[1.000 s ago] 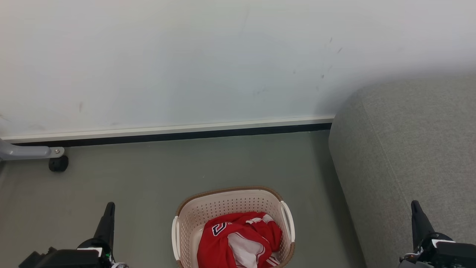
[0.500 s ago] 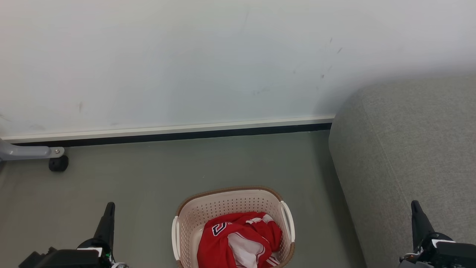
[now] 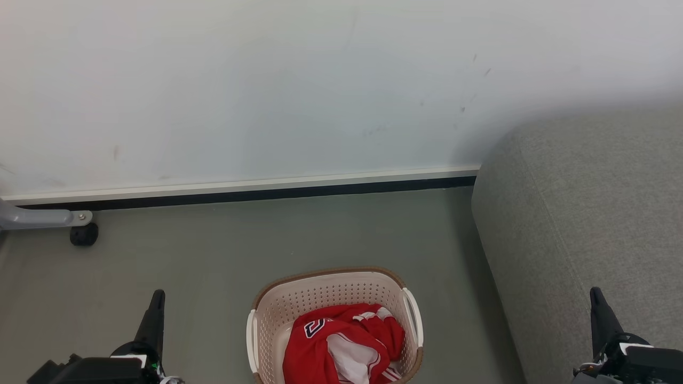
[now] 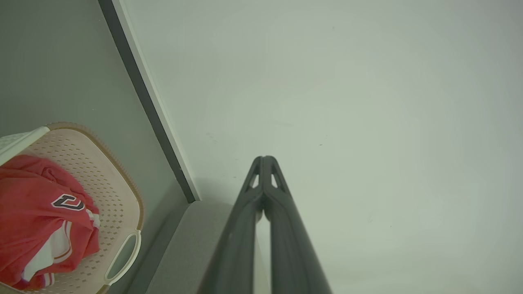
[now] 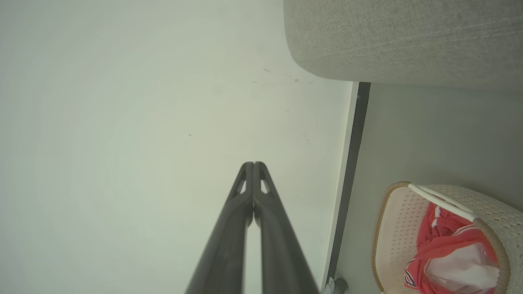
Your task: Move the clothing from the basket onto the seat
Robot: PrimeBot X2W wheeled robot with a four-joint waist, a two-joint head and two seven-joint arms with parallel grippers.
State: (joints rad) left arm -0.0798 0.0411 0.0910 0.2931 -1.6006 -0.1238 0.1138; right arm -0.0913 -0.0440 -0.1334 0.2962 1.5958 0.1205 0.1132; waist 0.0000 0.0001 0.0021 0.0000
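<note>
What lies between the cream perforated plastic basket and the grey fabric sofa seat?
Only bare grey-green floor separates the basket from the seat, in the head view.

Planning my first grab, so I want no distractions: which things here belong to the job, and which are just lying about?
Job:
- red clothing, bunched inside the cream basket
- grey seat, on the basket's right
- left gripper and right gripper, both shut, holding nothing

Just lying about:
- black caster on a grey metal leg, on the floor at far left
</note>
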